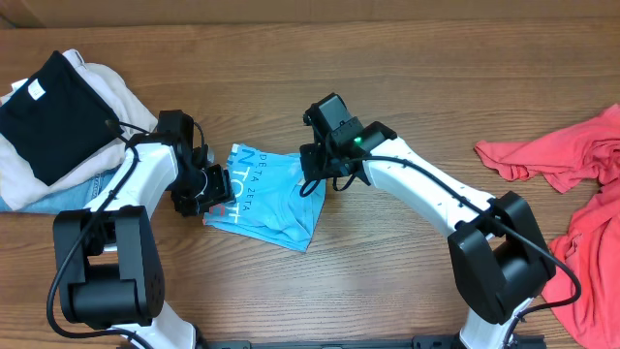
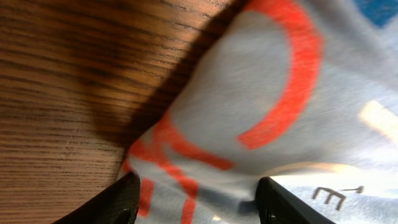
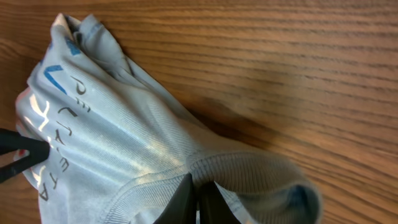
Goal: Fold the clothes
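The light sky-blue T-shirt [image 1: 266, 202] lies bunched and partly folded at the table's middle, its lettering facing up. My left gripper [image 1: 209, 190] is at the shirt's left edge. In the left wrist view its jaws [image 2: 198, 204] stand wide apart, and the cloth with red letters [image 2: 273, 93] lies between them without being pinched. My right gripper [image 1: 320, 180] is at the shirt's upper right edge. Its fingers [image 3: 198, 200] are pressed together on the ribbed collar [image 3: 249, 168]. The coral-red T-shirt [image 1: 581, 184] lies crumpled at the far right.
A stack of clothes [image 1: 58, 121], black on beige, sits at the far left behind my left arm. Bare wooden table [image 1: 387, 58] runs along the back and between the blue shirt and the coral-red one.
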